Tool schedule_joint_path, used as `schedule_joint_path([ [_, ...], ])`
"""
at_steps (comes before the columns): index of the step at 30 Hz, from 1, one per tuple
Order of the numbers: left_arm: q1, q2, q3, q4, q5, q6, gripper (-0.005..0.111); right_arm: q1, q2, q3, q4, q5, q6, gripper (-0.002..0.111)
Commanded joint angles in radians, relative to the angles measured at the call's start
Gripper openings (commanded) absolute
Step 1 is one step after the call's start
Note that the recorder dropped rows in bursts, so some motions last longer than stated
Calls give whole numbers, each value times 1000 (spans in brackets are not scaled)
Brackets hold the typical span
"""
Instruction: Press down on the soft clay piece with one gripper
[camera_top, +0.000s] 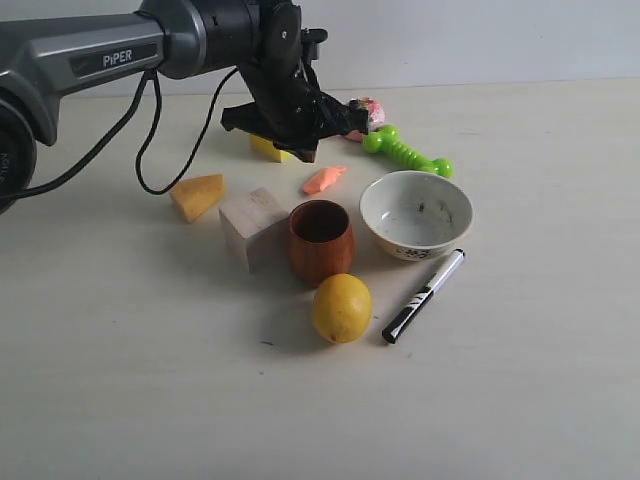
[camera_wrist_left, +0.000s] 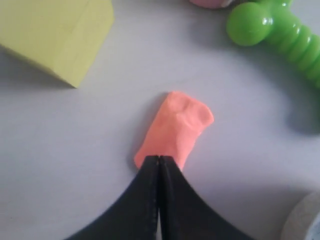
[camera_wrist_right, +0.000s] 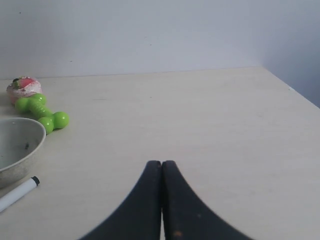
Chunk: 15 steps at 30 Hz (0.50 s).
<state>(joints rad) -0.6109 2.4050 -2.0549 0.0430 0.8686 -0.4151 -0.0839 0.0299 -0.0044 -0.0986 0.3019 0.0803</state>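
The soft clay piece (camera_top: 323, 179) is a small salmon-orange lump lying on the table between the yellow block and the white bowl. In the left wrist view the clay piece (camera_wrist_left: 176, 129) fills the middle, and my left gripper (camera_wrist_left: 159, 158) is shut, its black tips over the lump's near end. Whether they touch it I cannot tell. From the exterior view the left gripper (camera_top: 304, 150) hangs just behind and above the clay, on the arm marked "PiPER". My right gripper (camera_wrist_right: 161, 162) is shut over bare table, holding nothing, and does not show in the exterior view.
Close around the clay are a yellow block (camera_top: 268, 148), a green dumbbell toy (camera_top: 405, 152), a pink cupcake toy (camera_top: 367, 112) and a white bowl (camera_top: 416, 213). Nearer the front stand a cheese wedge (camera_top: 198, 195), wooden block (camera_top: 252, 228), brown cup (camera_top: 321, 240), lemon (camera_top: 341, 307) and marker (camera_top: 424, 296).
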Motion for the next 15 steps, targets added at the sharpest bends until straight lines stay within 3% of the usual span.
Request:
schedule_joint_path([
  [1,3,8,-44,-61,19,-34,0,-5,-6,4,-6,-12,-1,0],
  [6,1,44,-124,-129,60,-35,0,-5,-6,4,-6,-10,-1,0],
  [15,5,128,-262,-108,159,-63,0,-5,-6,4,-6,-10,-1,0],
])
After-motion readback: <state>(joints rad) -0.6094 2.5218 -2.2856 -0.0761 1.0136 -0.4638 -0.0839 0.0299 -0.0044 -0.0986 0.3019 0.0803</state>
